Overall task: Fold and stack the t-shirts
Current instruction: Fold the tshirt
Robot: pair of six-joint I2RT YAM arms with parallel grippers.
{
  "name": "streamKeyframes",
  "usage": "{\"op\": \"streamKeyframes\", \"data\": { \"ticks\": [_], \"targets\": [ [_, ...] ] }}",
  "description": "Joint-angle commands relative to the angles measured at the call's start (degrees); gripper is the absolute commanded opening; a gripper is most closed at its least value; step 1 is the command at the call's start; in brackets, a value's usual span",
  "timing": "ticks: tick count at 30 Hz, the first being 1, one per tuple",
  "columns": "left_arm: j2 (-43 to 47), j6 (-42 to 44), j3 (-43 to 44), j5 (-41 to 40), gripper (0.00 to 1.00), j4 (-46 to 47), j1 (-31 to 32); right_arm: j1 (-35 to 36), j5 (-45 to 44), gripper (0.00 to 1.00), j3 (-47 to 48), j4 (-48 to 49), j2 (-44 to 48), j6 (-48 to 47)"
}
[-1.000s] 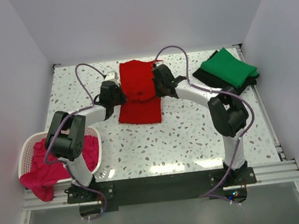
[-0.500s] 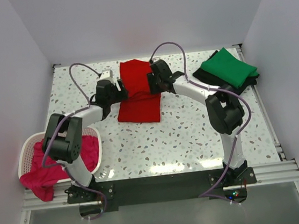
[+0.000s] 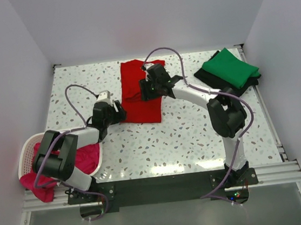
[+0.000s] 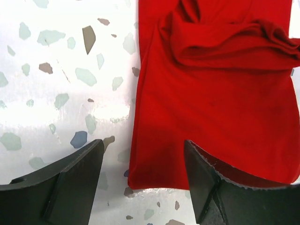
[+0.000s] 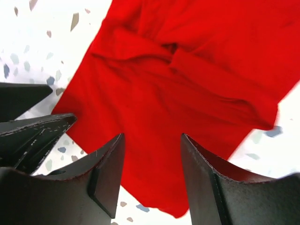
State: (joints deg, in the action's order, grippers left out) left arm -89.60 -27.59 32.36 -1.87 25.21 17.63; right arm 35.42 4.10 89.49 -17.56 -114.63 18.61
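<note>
A bright red t-shirt (image 3: 142,109) lies folded into a long strip at the back middle of the table, with a rumpled fold across its middle (image 4: 225,42). My left gripper (image 3: 118,113) hangs open at the shirt's near left corner (image 4: 154,173), with nothing held. My right gripper (image 3: 146,90) hovers open over the shirt's middle (image 5: 187,84), also empty. A green t-shirt (image 3: 230,67) lies folded on a black one (image 3: 248,84) at the back right. A magenta-pink t-shirt (image 3: 87,152) spills out of the basket.
The white lattice basket (image 3: 26,154) stands at the near left beside the left arm's base. In the right wrist view the left gripper's dark fingers (image 5: 28,126) show just left of the right one. White walls close in the table.
Both grippers have opened and let go of the red shirt. The left arm has drawn back toward the near left corner; the right gripper has shifted left over the shirt.
</note>
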Motion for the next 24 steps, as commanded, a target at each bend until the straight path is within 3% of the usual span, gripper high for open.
{"op": "streamKeyframes", "data": {
  "ticks": [1,12,19,24],
  "targets": [
    [1.2,-1.0,-0.6,-0.2,0.73,3.6,0.4,0.8,3.3,0.54,1.7,1.1,-3.7,0.5],
    [-3.9,-1.1,-0.2,0.6,0.49,2.6,1.2,1.1,0.7,0.53,9.8,-2.3,-11.6,0.2],
    [-6.0,-0.4,-0.5,-0.4,0.22,0.5,1.3,1.1,-4.2,0.53,16.8,-4.5,-16.7,-0.5],
    [-5.6,-0.6,-1.6,-0.3,0.21,0.1,1.9,0.8,-11.2,0.53,27.1,-7.4,-23.0,-1.8]
  ]
}}
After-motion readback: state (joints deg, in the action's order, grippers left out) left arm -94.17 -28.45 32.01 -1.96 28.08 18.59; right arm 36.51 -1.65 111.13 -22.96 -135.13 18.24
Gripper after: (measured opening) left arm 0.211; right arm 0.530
